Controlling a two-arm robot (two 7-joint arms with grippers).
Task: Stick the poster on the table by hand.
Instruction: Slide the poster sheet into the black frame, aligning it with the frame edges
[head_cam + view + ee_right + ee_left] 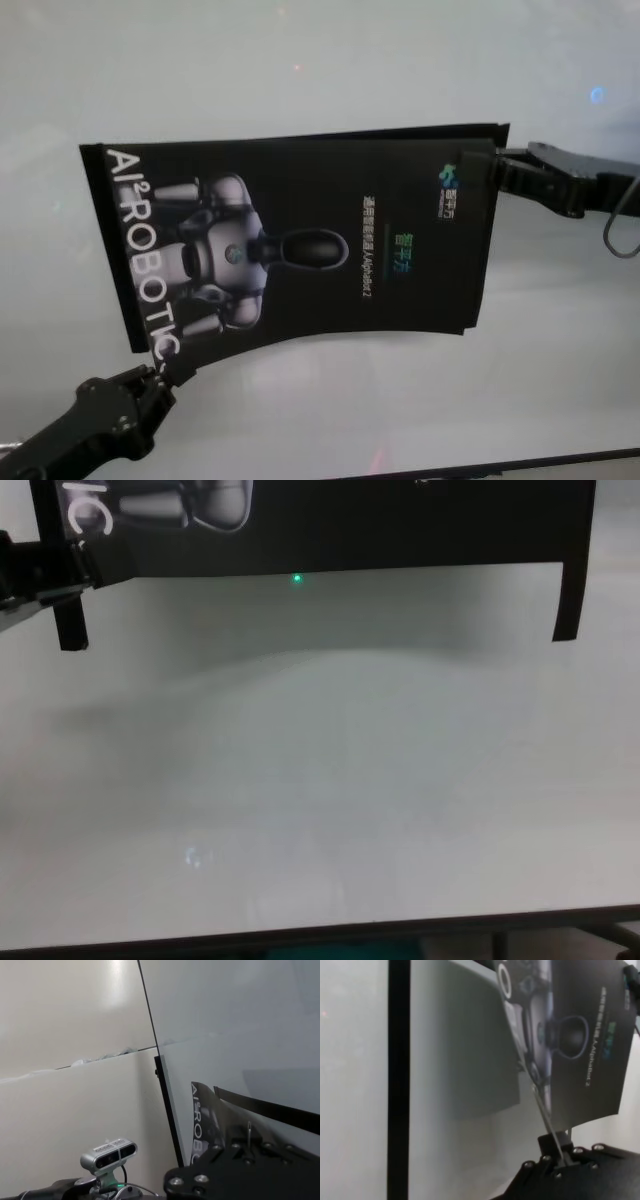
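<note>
The table (300,60), a broad plain white surface with a thin dark front edge, lies under everything, and the poster (330,230) hangs above it, not flat on it: in the chest view its lower edge floats clear of the white top and throws a soft shadow there, and in the head view the near edge bows in a curve. So the step in hand looks like the carrying and placing of the sheet, held stretched between both arms, with the sticking down not yet done. Narrow black strips (70,625) lie on the table beneath the sheet in the chest view; whether they are adhesive I cannot tell. The next move, as I judge it, calls for lowering both corners evenly so the sheet meets the table without a fold, then pressing it flat. The left arm reaches in from the near left with its forearm slanting up, and the left claw (160,372) is pinched on the corner beside the big white letters. The right arm comes in level from the right, and the right claw (497,165) is closed on the far right corner near the small logo, a thin cable looping behind it.
</note>
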